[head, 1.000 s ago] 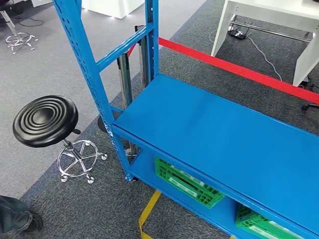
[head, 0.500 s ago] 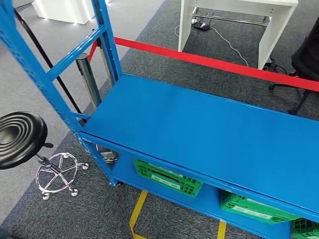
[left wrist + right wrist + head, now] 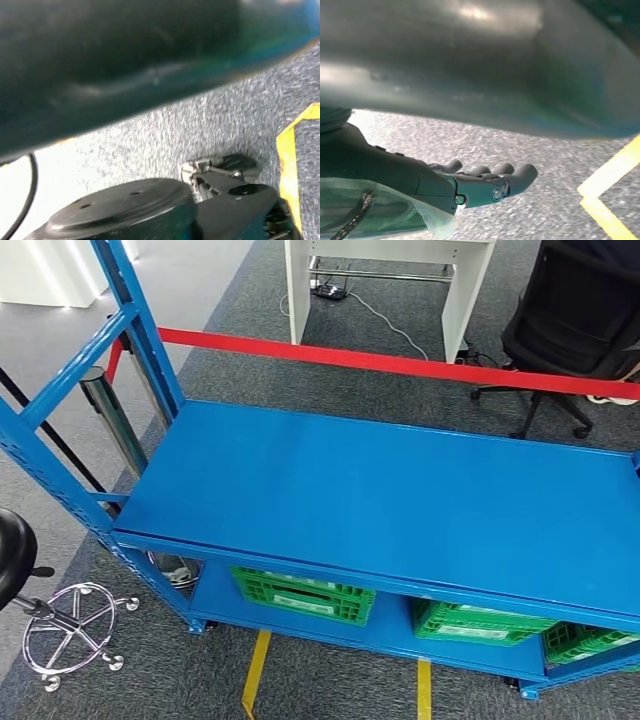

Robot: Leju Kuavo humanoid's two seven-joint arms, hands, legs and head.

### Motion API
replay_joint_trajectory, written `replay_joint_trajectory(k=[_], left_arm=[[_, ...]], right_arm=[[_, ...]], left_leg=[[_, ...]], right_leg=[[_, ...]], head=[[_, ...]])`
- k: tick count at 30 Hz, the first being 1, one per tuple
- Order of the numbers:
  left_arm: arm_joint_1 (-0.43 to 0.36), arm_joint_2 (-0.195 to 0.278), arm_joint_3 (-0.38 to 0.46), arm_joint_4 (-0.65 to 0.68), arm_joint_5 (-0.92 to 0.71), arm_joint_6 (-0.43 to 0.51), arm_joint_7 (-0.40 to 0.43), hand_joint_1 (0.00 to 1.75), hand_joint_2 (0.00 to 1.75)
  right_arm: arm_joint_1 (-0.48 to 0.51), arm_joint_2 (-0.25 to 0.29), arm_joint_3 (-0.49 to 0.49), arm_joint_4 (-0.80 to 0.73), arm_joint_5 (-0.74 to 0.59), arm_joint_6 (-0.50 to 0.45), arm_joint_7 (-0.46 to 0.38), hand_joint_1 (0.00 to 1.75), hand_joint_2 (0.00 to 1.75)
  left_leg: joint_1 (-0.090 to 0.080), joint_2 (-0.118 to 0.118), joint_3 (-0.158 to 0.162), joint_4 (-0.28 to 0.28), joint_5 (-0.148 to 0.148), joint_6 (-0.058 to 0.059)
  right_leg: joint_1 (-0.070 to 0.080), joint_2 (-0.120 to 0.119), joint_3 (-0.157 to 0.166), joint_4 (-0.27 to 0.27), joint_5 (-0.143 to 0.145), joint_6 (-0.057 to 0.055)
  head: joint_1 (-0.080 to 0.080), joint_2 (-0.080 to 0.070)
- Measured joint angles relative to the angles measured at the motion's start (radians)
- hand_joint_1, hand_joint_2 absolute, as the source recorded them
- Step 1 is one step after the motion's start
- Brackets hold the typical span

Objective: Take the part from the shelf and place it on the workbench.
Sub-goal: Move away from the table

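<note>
Right hand (image 3: 478, 185) empty, fingers extended and apart, hanging over carpet. Left hand — state cannot be judged. Blue shelf (image 3: 392, 500) top board bare; green crates (image 3: 302, 595) on lower level — part itself not discernible.

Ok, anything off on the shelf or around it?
Nothing stands out. The blue shelf shows no damage, green crates sit on its lower deck, and the red barrier belt runs taut behind it. The right hand hangs with fingers apart, holding nothing.
</note>
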Motion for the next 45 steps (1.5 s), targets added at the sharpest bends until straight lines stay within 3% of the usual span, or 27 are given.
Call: replay_joint_trajectory(k=[1, 3, 5, 6, 7, 9, 11, 12, 14, 16, 18, 20, 21, 22, 25, 27, 30, 34, 38, 42, 45], left_arm=[[-0.001, -0.001, 0.0, 0.0, 0.0, 0.001, 0.0, 0.0, 0.0], [0.001, -0.002, 0.0, 0.0, 0.0, 0.003, 0.001, 0.0, 0.0], [0.003, -0.002, 0.0, 0.0, 0.0, 0.006, 0.003, 0.0, 0.0], [0.004, -0.002, 0.0, 0.0, 0.0, 0.008, 0.005, 0.0, 0.0], [0.003, -0.003, 0.0, 0.0, 0.0, 0.009, 0.007, 0.0, 0.0], [0.001, -0.004, 0.0, 0.0, -0.001, 0.013, 0.008, 0.0, 0.0], [0.0, -0.004, 0.0, 0.0, -0.001, 0.016, 0.01, 0.0, 0.0], [-0.001, -0.004, 0.0, 0.0, -0.002, 0.017, 0.012, 0.0, 0.0], [-0.003, -0.004, 0.0, 0.0, -0.003, 0.02, 0.018, 0.0, 0.0], [-0.004, -0.005, 0.0, 0.0, -0.005, 0.023, 0.024, 0.0, 0.0], [-0.002, -0.005, 0.0, 0.0, -0.007, 0.026, 0.029, 0.0, 0.0], [0.002, -0.005, 0.0, 0.0, -0.007, 0.029, 0.032, 0.0, 0.87], [0.003, -0.005, 0.0, 0.0, -0.007, 0.03, 0.033, 0.0, 1.31], [0.003, -0.004, 0.0, 0.0, -0.006, 0.032, 0.035, 0.0, 1.75], [-0.001, -0.003, 0.001, 0.0, -0.003, 0.036, 0.044, 0.0, 1.75], [-0.004, -0.003, 0.001, 0.0, -0.001, 0.036, 0.048, 0.0, 1.75], [-0.003, -0.005, 0.001, 0.0, 0.0, 0.036, 0.05, 0.0, 1.75], [-0.002, -0.005, 0.001, 0.0, 0.0, 0.035, 0.05, 0.0, 1.75], [-0.002, -0.004, 0.004, 0.0, 0.007, 0.023, 0.052, 0.0, 1.75], [-0.002, -0.002, 0.007, 0.0, -0.006, 0.037, 0.033, 0.0, 0.0], [-0.002, -0.002, 0.007, 0.0, -0.014, 0.043, 0.023, 0.0, 0.0]], right_arm=[[0.0, 0.0, 0.0, 0.0, 0.0, 0.0, 0.0, 0.0, 0.0], [-0.003, 0.0, 0.0, 0.0, 0.001, 0.0, 0.0, 0.0, 0.0], [-0.003, 0.0, 0.0, 0.0, 0.003, 0.0, 0.0, 0.0, 0.0], [-0.001, 0.0, 0.0, 0.0, 0.003, 0.0, 0.001, 0.0, 0.0], [0.001, 0.0, 0.0, 0.0, 0.003, -0.001, 0.001, 0.0, 0.0], [0.001, -0.001, 0.0, 0.0, 0.004, -0.001, 0.002, 0.0, 0.0], [-0.002, -0.001, 0.0, 0.0, 0.005, -0.001, 0.002, 0.0, 0.0], [-0.003, -0.001, 0.0, 0.0, 0.006, -0.001, 0.002, 0.0, 0.0], [-0.001, -0.001, 0.0, 0.0, 0.006, -0.001, 0.004, 0.0, 0.0], [0.0, -0.001, 0.0, 0.0, 0.007, -0.002, 0.006, 0.0, 0.0], [-0.003, -0.001, 0.0, 0.0, 0.008, -0.002, 0.006, 0.0, 0.0], [-0.003, -0.001, 0.0, 0.0, 0.009, -0.003, 0.004, 0.0, 0.0], [-0.002, -0.001, 0.0, 0.0, 0.01, -0.006, 0.0, 0.0, 0.0], [0.0, -0.001, 0.0, 0.0, 0.013, -0.01, -0.005, 0.0, 0.0], [0.001, 0.0, 0.0, 0.0, 0.02, -0.028, -0.015, 0.0, 0.0], [-0.001, 0.001, 0.0, 0.0, 0.022, -0.038, -0.017, 0.0, 0.0], [0.0, 0.001, 0.0, 0.0, 0.02, -0.055, -0.018, 0.0, 0.0], [-0.001, 0.001, 0.0, 0.0, 0.01, -0.062, -0.021, 0.0, 1.75], [0.0, 0.001, 0.0, 0.0, 0.017, -0.08, -0.046, 0.0, 1.75], [0.0, 0.001, 0.001, 0.0, 0.027, -0.104, -0.081, 0.0, 0.0], [0.0, 0.001, 0.005, 0.0, 0.038, -0.098, -0.085, 0.0, 0.0]], left_leg=[[0.002, 0.015, 0.002, -0.008, 0.004, 0.005], [0.001, 0.047, 0.002, -0.014, 0.008, 0.013], [0.0, 0.082, 0.001, -0.013, 0.007, 0.014], [0.0, 0.097, 0.0, -0.013, 0.006, 0.013], [0.0, 0.11, 0.001, -0.012, 0.005, 0.012], [0.0, 0.133, 0.002, -0.006, -0.001, 0.003], [-0.005, 0.151, 0.005, 0.002, -0.008, -0.01], [-0.007, 0.159, 0.006, 0.004, -0.01, -0.016], [-0.005, 0.17, 0.012, 0.005, -0.013, -0.026], [0.001, 0.135, 0.002, 0.04, -0.045, -0.037], [0.004, 0.081, -0.045, 0.156, -0.113, -0.042], [0.004, 0.064, -0.102, 0.281, -0.159, -0.042], [0.004, 0.063, -0.113, 0.3, -0.152, -0.04], [0.003, 0.062, -0.107, 0.276, -0.124, -0.037], [0.002, 0.047, -0.035, 0.083, -0.015, -0.022], [0.002, 0.037, -0.015, 0.017, 0.003, -0.023], [0.0, 0.036, -0.017, 0.011, 0.002, -0.031], [-0.003, 0.036, -0.019, 0.012, 0.004, -0.023], [-0.005, 0.036, -0.021, 0.014, 0.006, -0.02], [-0.005, 0.036, -0.021, 0.014, 0.006, -0.02], [-0.004, 0.036, -0.021, 0.014, 0.006, -0.02]], right_leg=[[0.002, -0.026, -0.016, 0.027, -0.02, 0.005], [0.003, -0.087, -0.069, 0.136, -0.086, 0.013], [0.0, -0.108, -0.116, 0.244, -0.131, 0.021], [-0.001, -0.113, -0.119, 0.257, -0.128, 0.025], [-0.003, -0.12, -0.098, 0.226, -0.106, 0.028], [-0.005, -0.158, -0.019, 0.092, -0.05, 0.029], [-0.003, -0.189, 0.038, -0.003, -0.024, 0.017], [-0.001, -0.192, 0.042, -0.012, -0.025, 0.009], [-0.002, -0.17, 0.039, -0.012, -0.021, -0.006], [-0.004, -0.15, 0.039, -0.014, -0.016, -0.019], [-0.005, -0.127, 0.039, -0.015, -0.011, -0.029], [-0.003, -0.102, 0.037, -0.014, -0.008, -0.032], [-0.002, -0.092, 0.037, -0.014, -0.008, -0.033], [-0.002, -0.083, 0.038, -0.014, -0.008, -0.033], [0.001, -0.064, 0.041, -0.011, -0.01, -0.03], [0.005, -0.06, 0.034, -0.006, -0.014, -0.028], [0.004, -0.061, 0.024, -0.007, -0.015, -0.03], [0.001, -0.061, 0.029, -0.015, -0.008, -0.018], [-0.001, -0.061, 0.032, -0.017, -0.004, -0.012], [-0.001, -0.061, 0.031, -0.017, -0.005, -0.012], [0.0, -0.061, 0.03, -0.016, -0.005, -0.012]], head=[[0.004, 0.0], [0.01, 0.0], [0.012, 0.0], [0.011, 0.0], [0.012, 0.0], [0.012, 0.0], [0.01, 0.0], [0.009, 0.0], [0.006, 0.0], [0.004, 0.0], [0.001, 0.0], [0.0, 0.0], [0.0, 0.0], [0.0, 0.0], [0.0, 0.0], [0.001, 0.0], [0.002, 0.0], [0.002, 0.0], [0.002, 0.0], [0.002, 0.0], [0.002, 0.0]])
